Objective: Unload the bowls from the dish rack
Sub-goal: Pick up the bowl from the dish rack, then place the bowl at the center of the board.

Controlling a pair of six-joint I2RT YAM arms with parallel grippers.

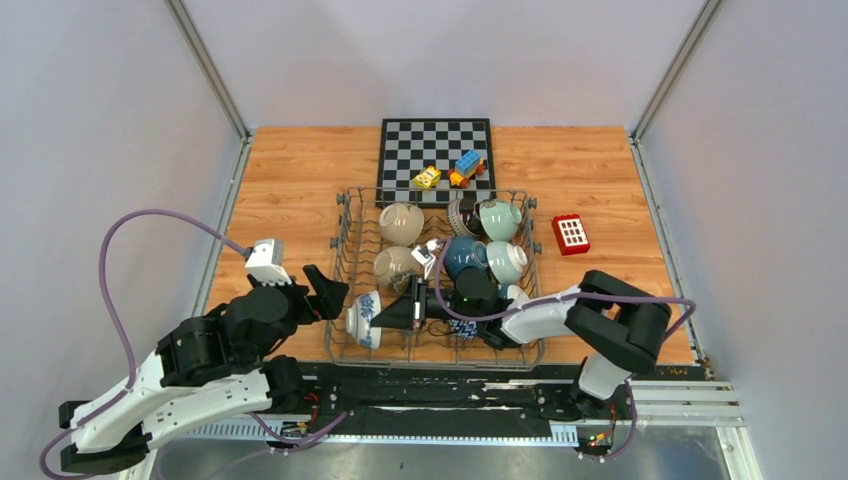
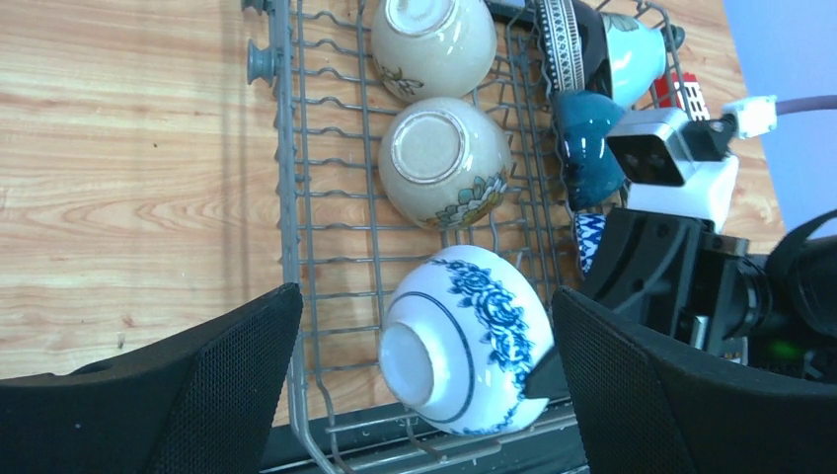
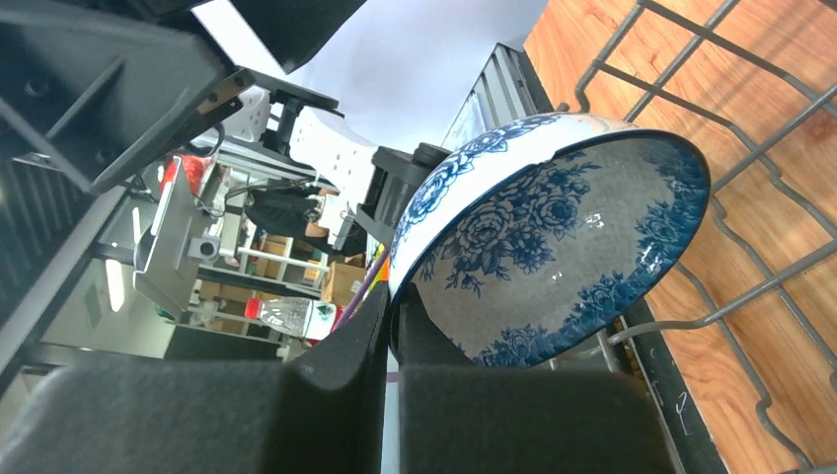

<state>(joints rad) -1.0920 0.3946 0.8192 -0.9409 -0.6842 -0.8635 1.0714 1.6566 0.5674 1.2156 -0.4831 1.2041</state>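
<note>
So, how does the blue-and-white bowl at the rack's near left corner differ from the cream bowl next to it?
The blue-and-white bowl is white with blue flowers all around; the cream bowl is beige with a flower spray only near its rim. The right gripper pinches the blue-and-white bowl's rim; no gripper touches the cream bowl. Both are tilted, the blue-and-white one above the dish rack and the cream one in it, foot rings showing.

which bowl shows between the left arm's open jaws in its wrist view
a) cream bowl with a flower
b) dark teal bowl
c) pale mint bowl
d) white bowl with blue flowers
d: in the left wrist view the white bowl with blue flowers is held on its side above the dish rack, with the left jaws wide open on either side of it.
</note>
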